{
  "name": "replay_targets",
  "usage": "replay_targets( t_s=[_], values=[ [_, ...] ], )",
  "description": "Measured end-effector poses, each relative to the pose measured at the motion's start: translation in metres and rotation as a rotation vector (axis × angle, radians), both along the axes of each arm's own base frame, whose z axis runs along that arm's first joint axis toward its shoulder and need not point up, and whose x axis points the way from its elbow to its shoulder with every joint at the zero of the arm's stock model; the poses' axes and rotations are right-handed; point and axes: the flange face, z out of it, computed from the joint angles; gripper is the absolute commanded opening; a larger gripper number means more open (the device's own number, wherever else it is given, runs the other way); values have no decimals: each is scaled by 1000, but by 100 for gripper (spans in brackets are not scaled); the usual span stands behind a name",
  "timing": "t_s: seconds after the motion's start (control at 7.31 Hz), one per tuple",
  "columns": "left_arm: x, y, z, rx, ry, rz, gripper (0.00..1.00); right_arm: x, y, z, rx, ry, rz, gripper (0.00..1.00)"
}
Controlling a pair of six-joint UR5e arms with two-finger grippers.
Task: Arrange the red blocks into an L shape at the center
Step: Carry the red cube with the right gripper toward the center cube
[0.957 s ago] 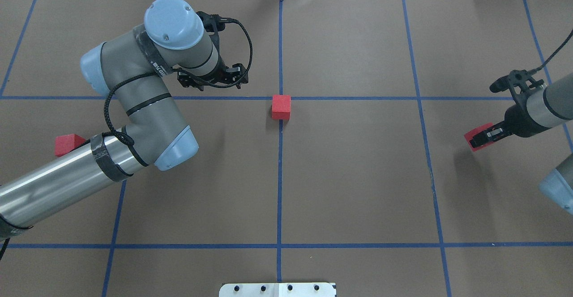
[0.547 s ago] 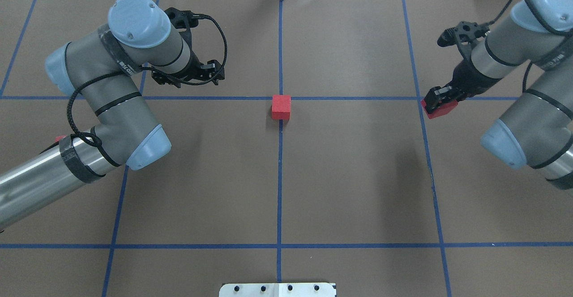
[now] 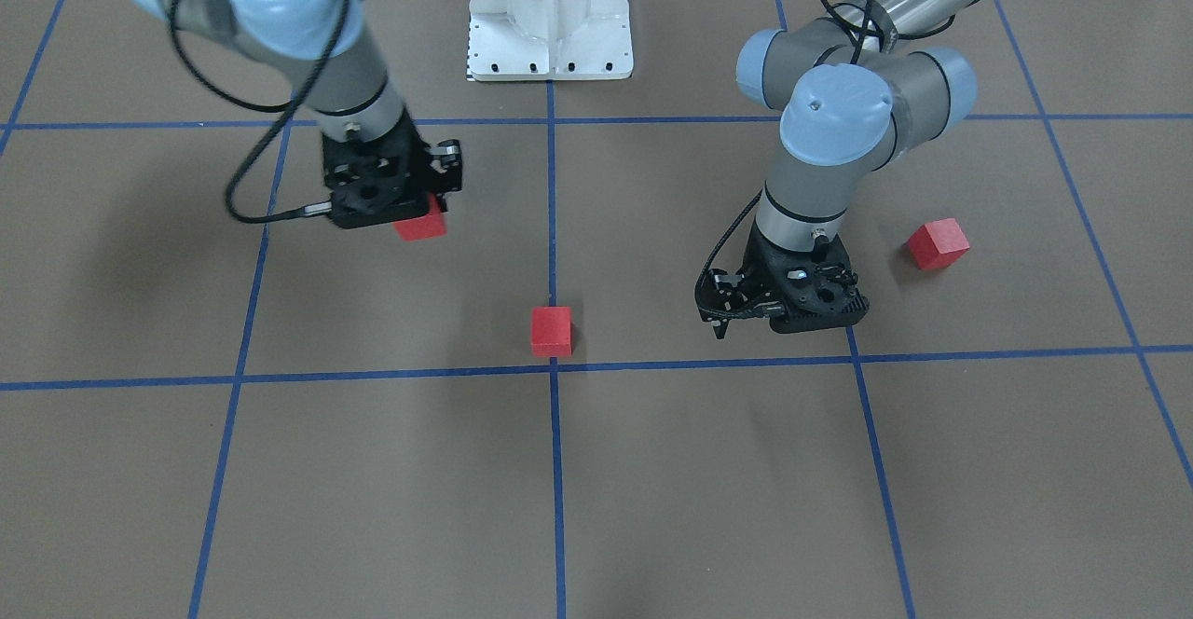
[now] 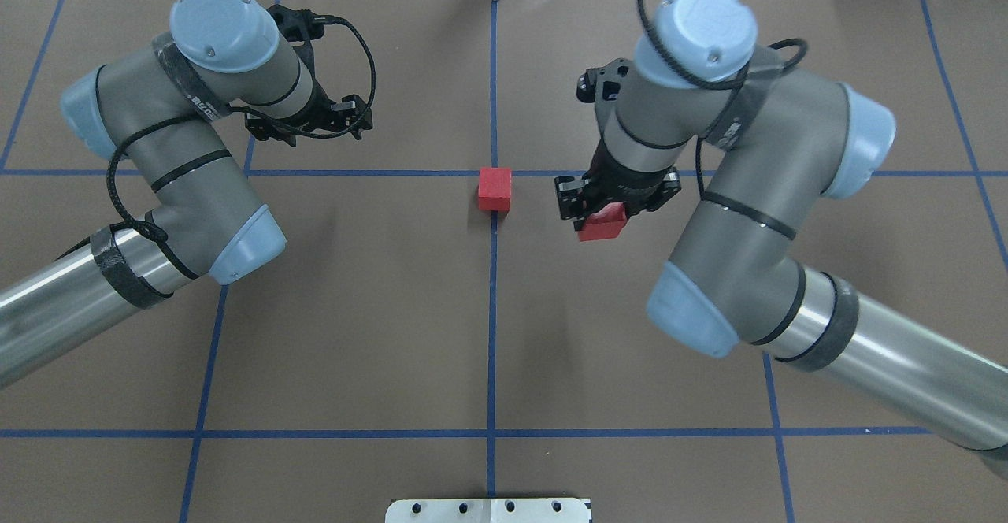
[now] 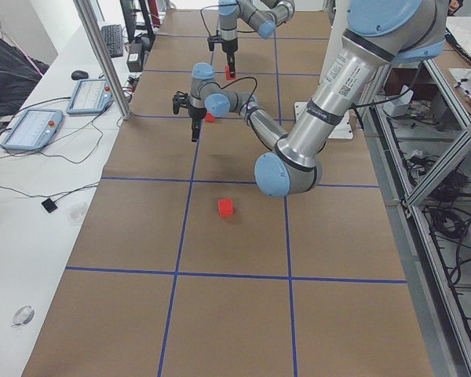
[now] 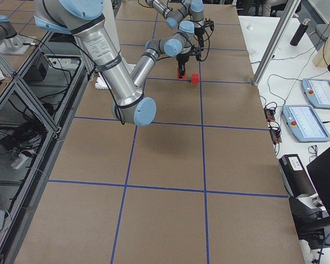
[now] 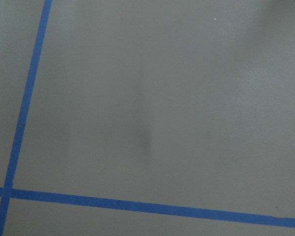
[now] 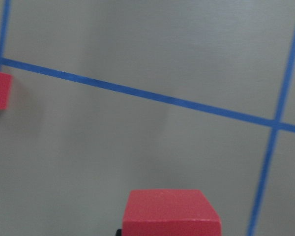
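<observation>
One red block [image 4: 494, 189] [image 3: 551, 331] lies on the brown surface, touching the centre tape crossing [image 4: 494, 172] on my side. My right gripper [image 4: 608, 212] [image 3: 401, 213] is shut on a second red block [image 4: 602, 226] [image 3: 419, 224] [image 8: 171, 212] and holds it above the surface, to the right of the centre block. The third red block [image 3: 939, 244] [image 5: 225, 207] lies out on my left, hidden under my left arm in the overhead view. My left gripper [image 4: 309, 123] [image 3: 778, 316] hangs empty and open, left of centre and just beyond the cross line.
The white robot base plate [image 3: 550, 32] [image 4: 488, 510] sits at my edge of the table. Both arms' elbows reach over the squares beside the centre. Side benches carry tablets [image 5: 31, 129] [image 6: 311, 121] beyond aluminium posts [image 5: 102, 55].
My right arm has swung in from the table's right edge toward the centre, carrying its red block. My left gripper has drawn back leftward, away from the centre block.
</observation>
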Motion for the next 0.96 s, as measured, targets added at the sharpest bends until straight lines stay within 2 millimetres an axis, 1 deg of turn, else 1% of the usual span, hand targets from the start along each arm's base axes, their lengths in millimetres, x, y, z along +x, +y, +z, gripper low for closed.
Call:
replay_targets(
  t_s=[0.14, 0.27, 0.41, 0.55, 0.68, 0.96],
  values=[
    [-2, -2, 2, -3, -2, -4, 99, -44, 16, -28, -22, -4, 3, 0],
    [-2, -3, 4, -6, -5, -5, 99, -81, 19, -47, -27, -6, -4, 0],
    [-2, -4, 7, -9, -9, -6, 99, -112, 15, -53, -23, -8, -10, 0],
    [-2, -6, 10, -13, -14, -8, 99, -130, 9, -47, -20, -4, -11, 0],
    [0, -9, 15, -12, -13, -10, 99, -141, 4, -39, -26, 7, -7, 0],
    [1, -17, 25, -11, -9, -17, 99, -149, -2, -27, -45, 27, 5, 0]
  ],
)
